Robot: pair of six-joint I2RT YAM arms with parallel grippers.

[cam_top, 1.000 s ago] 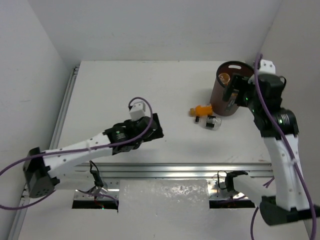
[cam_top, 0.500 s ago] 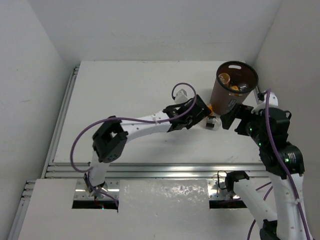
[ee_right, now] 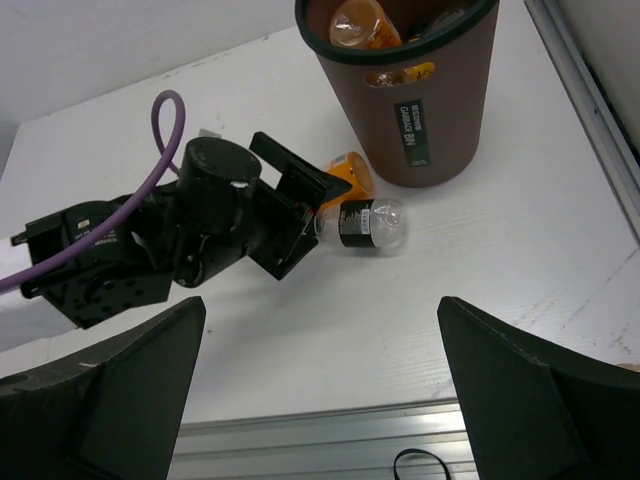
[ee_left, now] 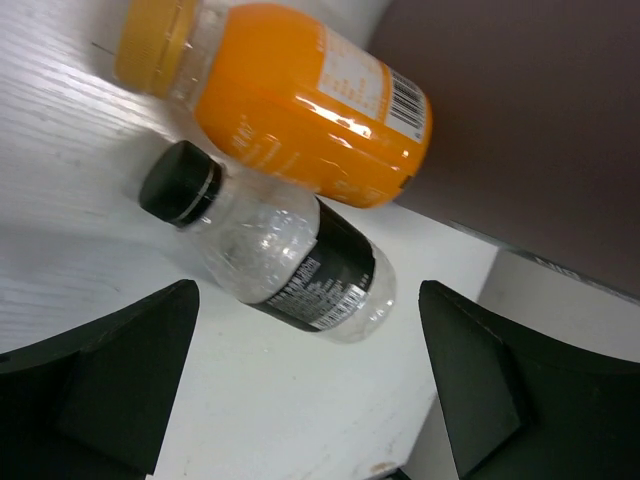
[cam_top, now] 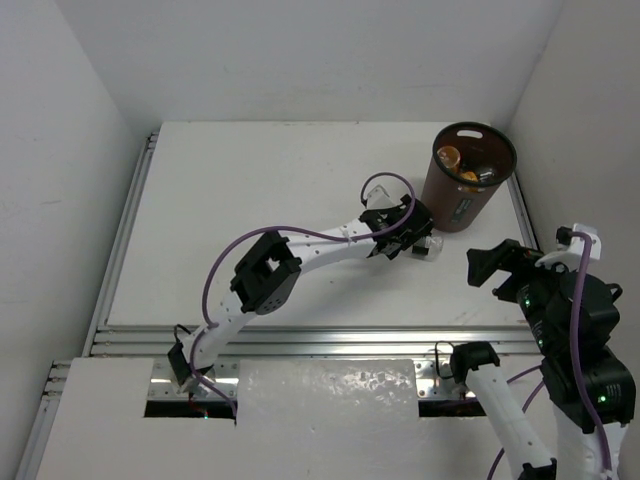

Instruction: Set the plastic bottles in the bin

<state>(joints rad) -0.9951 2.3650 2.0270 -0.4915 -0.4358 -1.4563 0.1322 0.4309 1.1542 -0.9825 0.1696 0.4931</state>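
- White table (cam_top: 250,190): two bottles lie loose on it. Judged step: picking up one of the last two.
- Tall round dark brown bin (cam_top: 452,205), at the table's 1 o'clock, black rim, several bottles already inside. Its wall sits just behind the loose pair and crowds the approach.
- Left gripper (ee_right: 312,215): jaws spread, straddling the clear bottle, no contact visible.
- Right gripper (cam_top: 488,266): jaws spread, empty, at the bin's 6 o'clock, well apart from the bottles.
- Orange plastic bottle with yellow cap (ee_left: 300,110): on its side against the bin's foot, touching the clear one at its 12 o'clock. It may get nudged.
- Clear plastic bottle with black cap and black label (ee_left: 290,260): on its side at the bin's 7 o'clock. Next move, as judged: lower, pinch across the body, lift over the rim.
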